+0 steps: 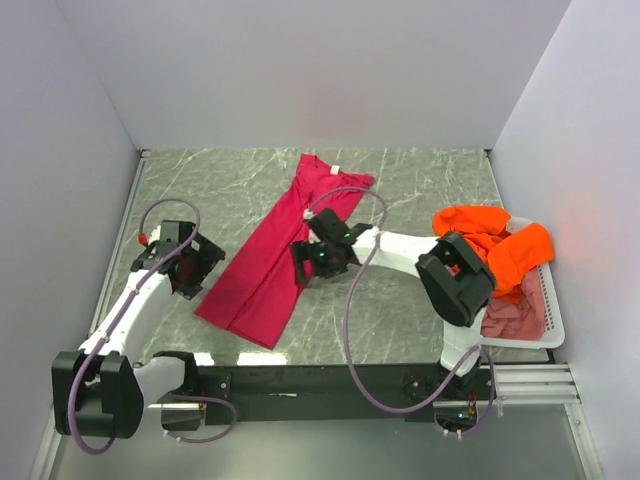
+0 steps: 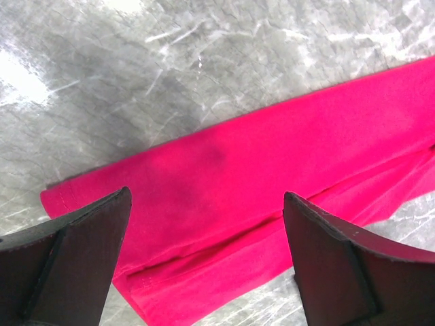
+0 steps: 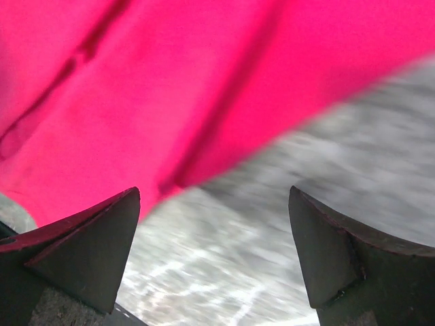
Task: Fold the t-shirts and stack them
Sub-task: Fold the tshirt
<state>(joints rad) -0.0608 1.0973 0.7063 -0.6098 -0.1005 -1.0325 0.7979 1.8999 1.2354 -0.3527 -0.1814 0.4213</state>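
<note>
Crimson t-shirt (image 1: 275, 245): long axis diagonal, collar far-right. Left fingers (image 2: 75, 258) spread over hem corner, right fingers (image 3: 81, 251) spread at right edge.

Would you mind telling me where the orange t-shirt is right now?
In the top view, the orange t-shirt hangs over the white basket at the table's right edge, beside the right arm.
</note>
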